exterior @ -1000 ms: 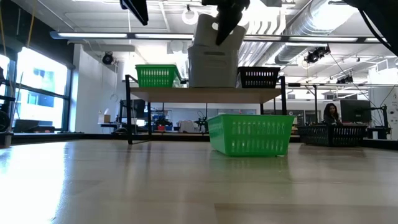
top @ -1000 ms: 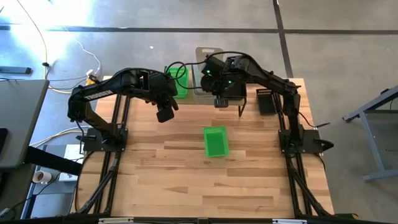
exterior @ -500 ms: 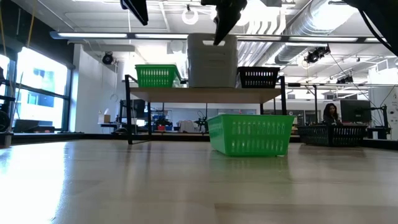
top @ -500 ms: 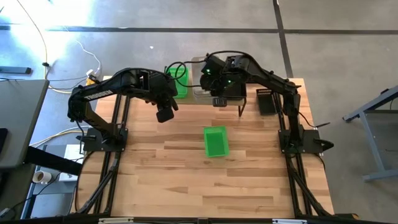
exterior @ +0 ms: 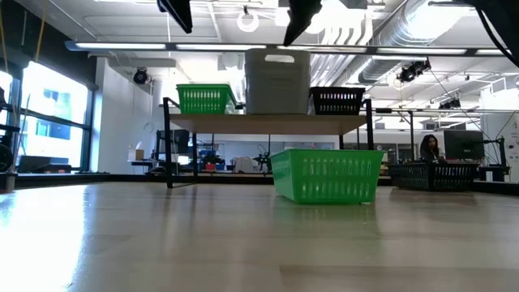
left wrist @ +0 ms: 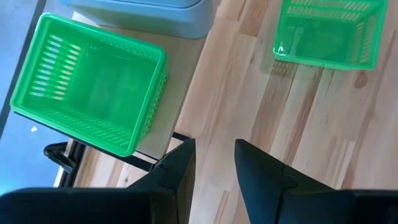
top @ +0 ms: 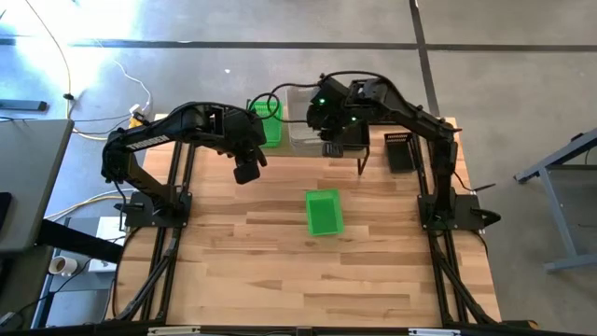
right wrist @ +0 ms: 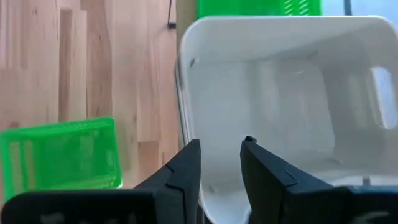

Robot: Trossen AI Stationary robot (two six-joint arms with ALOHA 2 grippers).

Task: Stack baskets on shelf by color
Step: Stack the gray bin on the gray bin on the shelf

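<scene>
A whitish-grey basket stack [exterior: 277,81] stands on the shelf's plank [exterior: 268,122], between a green basket [exterior: 205,99] and a black basket [exterior: 336,100]. My right gripper [right wrist: 221,155] is open and hovers just above the whitish stack [right wrist: 286,93], clear of its rim; it also shows in the low view [exterior: 298,12]. Another green basket [top: 324,212] rests on its base at the table's middle. My left gripper [top: 246,173] hangs open and empty above the table, near the shelf's left part, with the shelf's green basket [left wrist: 90,93] below and beyond it.
The shelf [top: 378,149] stands along the table's far edge on thin black legs [exterior: 169,154]. Bare wood lies on the table's near half. Beyond the table, black baskets [exterior: 438,174] sit on another surface and a person [exterior: 427,148] is seated.
My right gripper has brought the tilted whitish basket down and level onto the whitish stack on the shelf, let go of it and gone up a little. The basket now sits nested on the stack.
</scene>
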